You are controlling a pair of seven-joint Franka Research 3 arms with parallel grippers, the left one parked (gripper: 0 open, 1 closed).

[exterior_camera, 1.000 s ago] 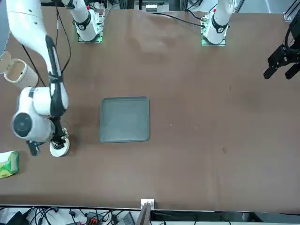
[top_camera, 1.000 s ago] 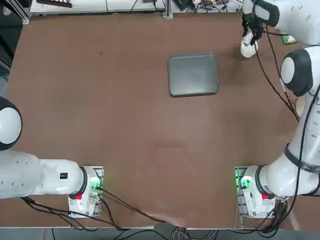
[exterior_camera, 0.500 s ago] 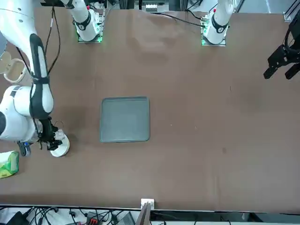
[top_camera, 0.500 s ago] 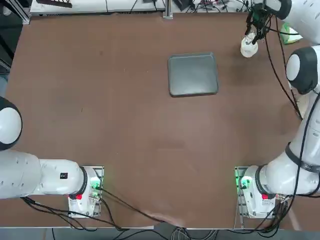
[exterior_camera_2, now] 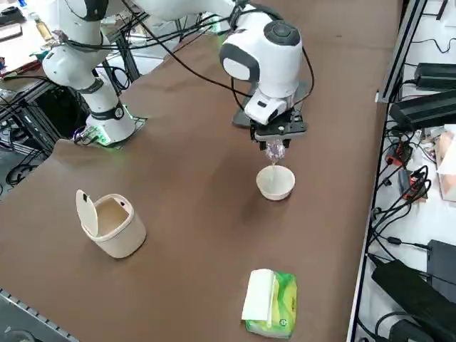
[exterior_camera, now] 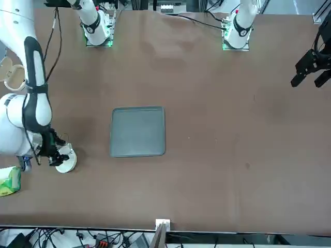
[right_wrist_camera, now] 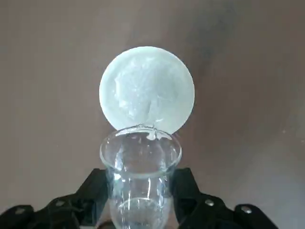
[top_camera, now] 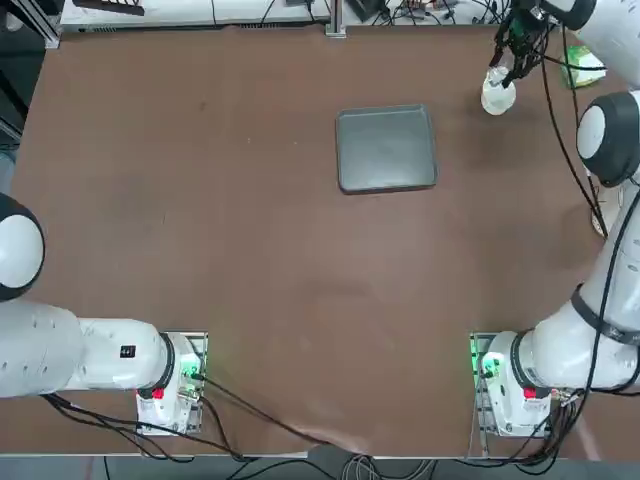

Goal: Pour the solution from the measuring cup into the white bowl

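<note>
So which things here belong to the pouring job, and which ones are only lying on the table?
Belong to the job:
- measuring cup, held tilted over the bowl in the right gripper
- white bowl, under the cup's lip

Just lying about:
- grey tray
- off-white container with open lid
- green tissue pack

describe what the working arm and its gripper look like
The right arm is glossy white with rounded joints and dark grey joint caps; a black cable runs loose along it. Its base glows green. The right gripper is black, with two stubby black fingers.
</note>
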